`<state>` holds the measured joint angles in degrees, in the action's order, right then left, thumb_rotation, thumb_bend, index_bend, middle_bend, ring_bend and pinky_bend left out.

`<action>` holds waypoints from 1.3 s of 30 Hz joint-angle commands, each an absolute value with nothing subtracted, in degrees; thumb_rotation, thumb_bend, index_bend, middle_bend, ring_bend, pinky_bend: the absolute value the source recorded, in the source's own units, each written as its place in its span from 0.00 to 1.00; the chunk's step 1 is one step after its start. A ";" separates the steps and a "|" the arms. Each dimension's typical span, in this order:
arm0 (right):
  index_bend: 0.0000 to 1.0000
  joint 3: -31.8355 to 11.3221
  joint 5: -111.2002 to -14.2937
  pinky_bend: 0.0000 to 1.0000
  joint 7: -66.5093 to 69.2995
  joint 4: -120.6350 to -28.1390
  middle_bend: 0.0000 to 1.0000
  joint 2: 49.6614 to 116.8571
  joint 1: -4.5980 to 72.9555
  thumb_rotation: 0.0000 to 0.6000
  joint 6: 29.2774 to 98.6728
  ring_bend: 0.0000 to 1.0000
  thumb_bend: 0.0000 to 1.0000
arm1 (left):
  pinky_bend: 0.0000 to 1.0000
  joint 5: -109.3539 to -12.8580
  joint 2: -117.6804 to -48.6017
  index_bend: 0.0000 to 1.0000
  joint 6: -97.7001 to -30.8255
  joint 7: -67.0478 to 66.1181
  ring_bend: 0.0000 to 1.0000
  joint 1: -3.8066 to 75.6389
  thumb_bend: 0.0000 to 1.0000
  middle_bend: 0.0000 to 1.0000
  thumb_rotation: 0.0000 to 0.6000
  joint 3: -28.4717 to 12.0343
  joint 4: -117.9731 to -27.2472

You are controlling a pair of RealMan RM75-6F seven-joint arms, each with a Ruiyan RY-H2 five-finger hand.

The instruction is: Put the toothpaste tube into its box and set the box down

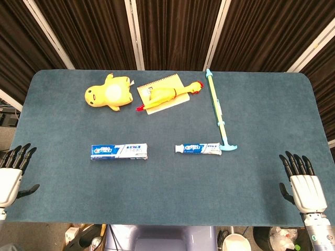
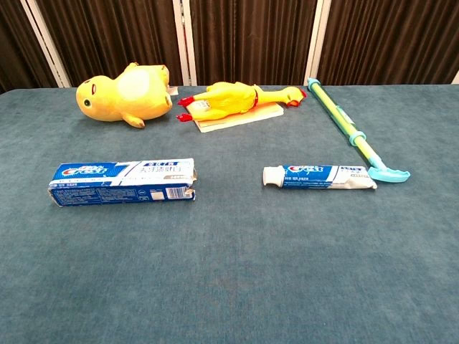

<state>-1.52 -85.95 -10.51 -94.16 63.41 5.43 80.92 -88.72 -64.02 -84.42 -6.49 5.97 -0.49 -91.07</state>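
From the head view, the tube (image 1: 198,149) lay flat near the middle of the tabletop (image 1: 167,209), cap toward the box (image 1: 119,151), which lay apart from it, nearer the left edge. The left hand (image 1: 11,175) rested at the near-left corner and the right hand (image 1: 302,183) at the near-right corner, both empty with fingers spread and well apart from everything. A plush duck (image 1: 109,93), a rubber chicken (image 1: 167,95) on a notepad (image 1: 162,86) and a long-handled tool (image 1: 219,112) sat toward the far edge, the tool's foot just beside the tube's crimped end.

In the chest view neither hand showed. The tube (image 2: 319,176) looked soft and partly squeezed, probably light and apt to buckle, so its firmer cap end seemed the best hold. The box (image 2: 123,182) looked like thin card, easily crushed; its ragged open end faced the tube, and a light grip across its long sides seemed wise.
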 commanded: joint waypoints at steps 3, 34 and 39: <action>0.00 -1.55 -86.24 0.00 -10.26 -94.09 0.00 63.51 5.42 1.00 81.22 0.00 0.42 | 0.09 -88.10 -63.69 0.00 -83.82 -6.57 0.02 6.05 0.02 0.00 1.00 -0.46 -91.65; 0.00 -1.57 -85.97 0.00 -7.97 -94.12 0.00 64.32 5.68 1.00 80.58 0.00 0.42 | 0.20 -78.52 -65.91 0.04 -69.08 -23.61 0.10 16.81 0.10 0.09 1.00 -6.25 -102.68; 0.00 -1.92 -85.04 0.00 -6.95 -93.67 0.00 64.68 5.97 1.00 79.83 0.00 0.42 | 0.21 -71.07 -69.82 0.06 -63.38 -32.86 0.10 22.40 0.10 0.10 1.00 -8.91 -104.86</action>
<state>-1.87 -85.12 -7.04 -93.75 64.62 5.91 79.94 -75.15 -67.27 -66.71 -28.31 19.03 -6.98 -103.14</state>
